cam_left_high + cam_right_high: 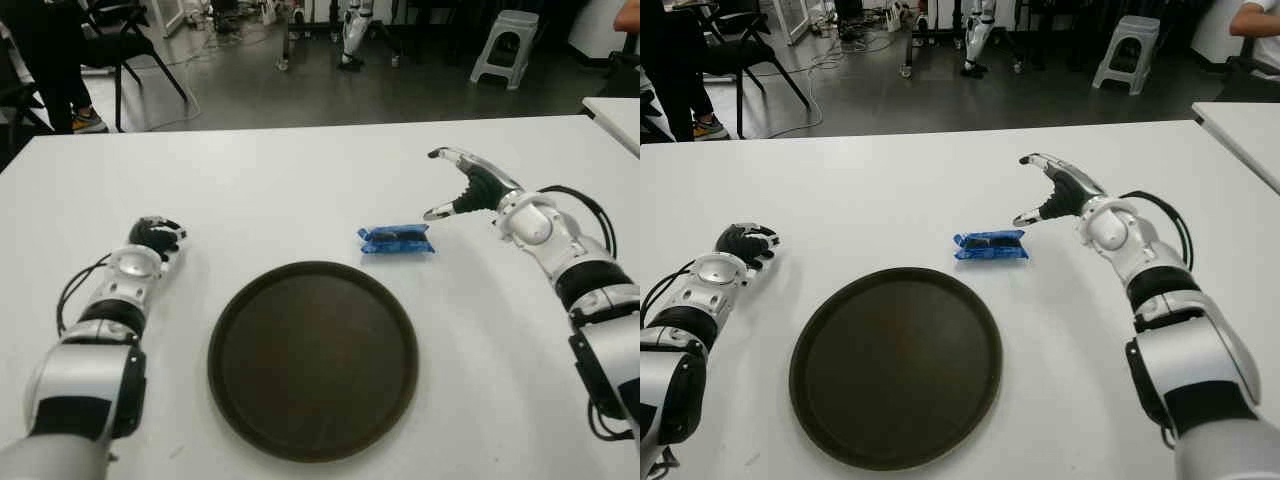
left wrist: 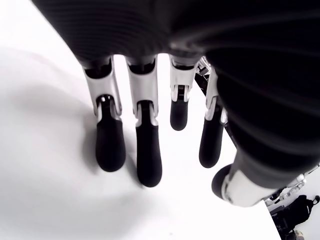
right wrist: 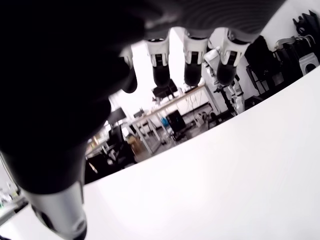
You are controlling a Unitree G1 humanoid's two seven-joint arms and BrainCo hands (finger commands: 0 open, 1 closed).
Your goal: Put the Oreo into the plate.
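Note:
The Oreo is a small blue packet lying flat on the white table, just beyond the far right rim of the plate. The plate is round, dark brown and holds nothing. My right hand hovers to the right of the packet, fingers spread and thumb pointing toward it, a small gap away. Its fingers show extended in the right wrist view with nothing between them. My left hand is at the left of the plate, with its fingers relaxed on the tabletop and holding nothing.
The table's far edge runs across the top of the eye views, with dark floor behind it. A second white table stands at the right. A grey stool, a chair and a person's legs are beyond the table.

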